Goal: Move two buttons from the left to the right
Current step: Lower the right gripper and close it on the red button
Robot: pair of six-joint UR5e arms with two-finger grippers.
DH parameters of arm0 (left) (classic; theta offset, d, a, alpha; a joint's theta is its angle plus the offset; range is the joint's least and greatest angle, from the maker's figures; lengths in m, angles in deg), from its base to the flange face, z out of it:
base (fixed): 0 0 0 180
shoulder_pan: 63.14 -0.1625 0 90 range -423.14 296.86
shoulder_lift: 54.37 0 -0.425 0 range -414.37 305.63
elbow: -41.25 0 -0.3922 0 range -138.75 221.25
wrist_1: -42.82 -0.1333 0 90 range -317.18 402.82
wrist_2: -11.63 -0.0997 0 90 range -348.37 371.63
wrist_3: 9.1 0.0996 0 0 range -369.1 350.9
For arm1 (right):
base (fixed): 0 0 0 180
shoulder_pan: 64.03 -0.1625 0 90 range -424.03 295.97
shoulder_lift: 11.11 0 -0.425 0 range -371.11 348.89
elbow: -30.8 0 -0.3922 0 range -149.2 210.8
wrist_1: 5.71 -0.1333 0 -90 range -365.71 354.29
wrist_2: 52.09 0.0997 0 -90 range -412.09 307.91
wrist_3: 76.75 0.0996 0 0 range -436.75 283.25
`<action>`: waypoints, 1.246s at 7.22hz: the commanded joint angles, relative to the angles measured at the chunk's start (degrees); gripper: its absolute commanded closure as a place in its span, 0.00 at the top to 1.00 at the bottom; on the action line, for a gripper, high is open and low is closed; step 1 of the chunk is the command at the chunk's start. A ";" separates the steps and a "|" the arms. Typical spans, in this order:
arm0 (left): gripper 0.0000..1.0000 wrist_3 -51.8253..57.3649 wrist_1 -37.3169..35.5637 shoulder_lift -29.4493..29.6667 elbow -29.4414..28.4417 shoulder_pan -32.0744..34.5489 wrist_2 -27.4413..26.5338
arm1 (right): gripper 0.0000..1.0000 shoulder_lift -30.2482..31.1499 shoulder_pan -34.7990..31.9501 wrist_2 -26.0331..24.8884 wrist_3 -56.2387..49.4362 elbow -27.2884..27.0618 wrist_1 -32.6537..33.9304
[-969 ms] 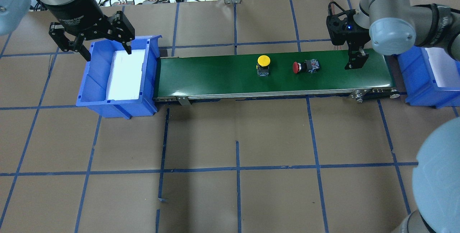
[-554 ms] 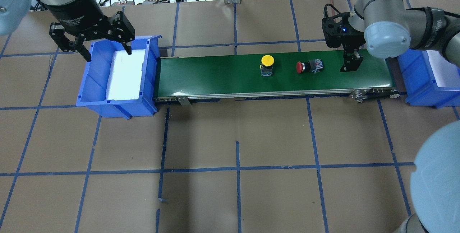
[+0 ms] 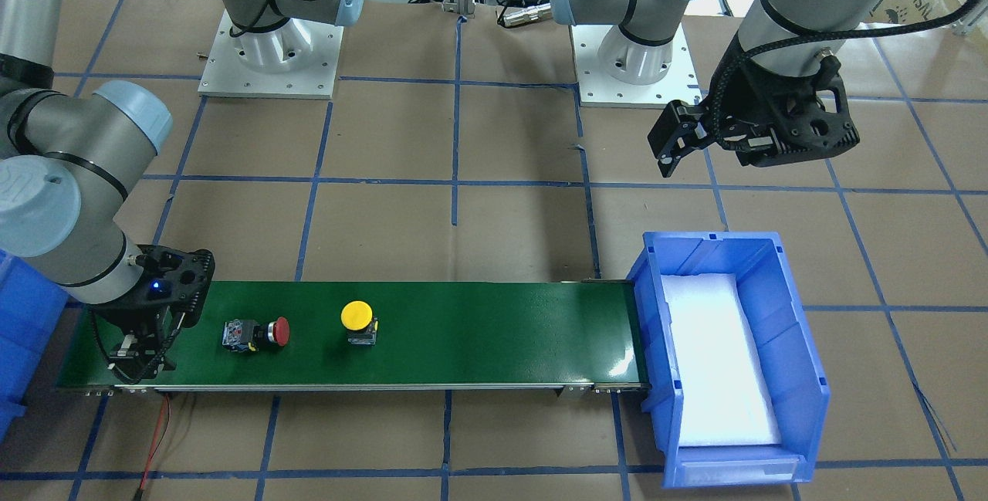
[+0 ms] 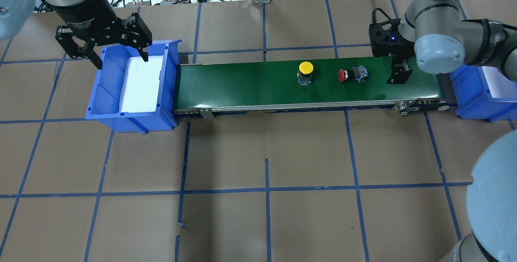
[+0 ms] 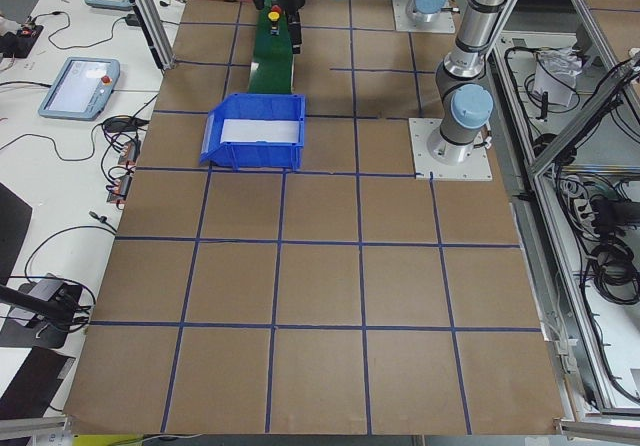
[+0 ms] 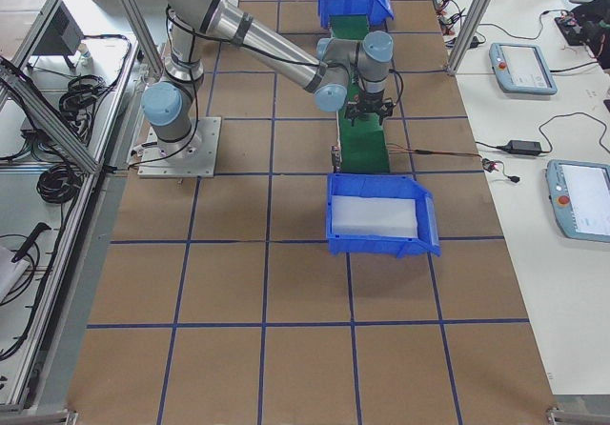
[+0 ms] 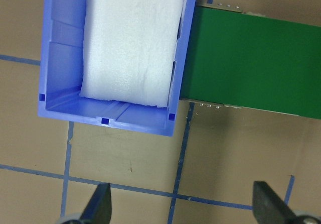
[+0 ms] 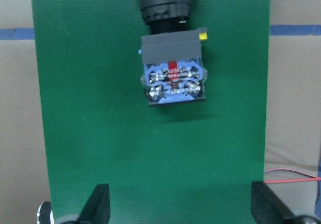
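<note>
Now the red button [image 4: 352,74] and yellow button [image 4: 305,70] have been carried further right along the belt [image 4: 242,84], red lying just short of the right gripper [image 8: 183,206]. Jaws are held wide on both grippers; left gripper [image 4: 120,58] is parked by the left bin [image 4: 133,118]. Red pickup is judged close.

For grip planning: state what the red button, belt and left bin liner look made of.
Red button: likely plastic, smooth cap, black body, shiny screw terminals. Belt: glossy green, smooth surface, probably coated fabric. Bin liner: white foam by its creased surface.
</note>
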 commanded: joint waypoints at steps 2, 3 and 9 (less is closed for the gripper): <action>1.00 0.00 -0.09 0.29 0.00 0.00 0.09 | 0.99 0.06 0.50 0.57 0.58 -0.92 0.84; 1.00 -0.09 -0.09 0.03 0.00 0.00 0.09 | 0.99 0.06 0.32 0.66 0.58 -1.09 0.67; 1.00 -0.09 -0.17 0.20 0.00 0.00 0.17 | 0.98 0.41 -0.30 0.74 0.66 -1.36 0.84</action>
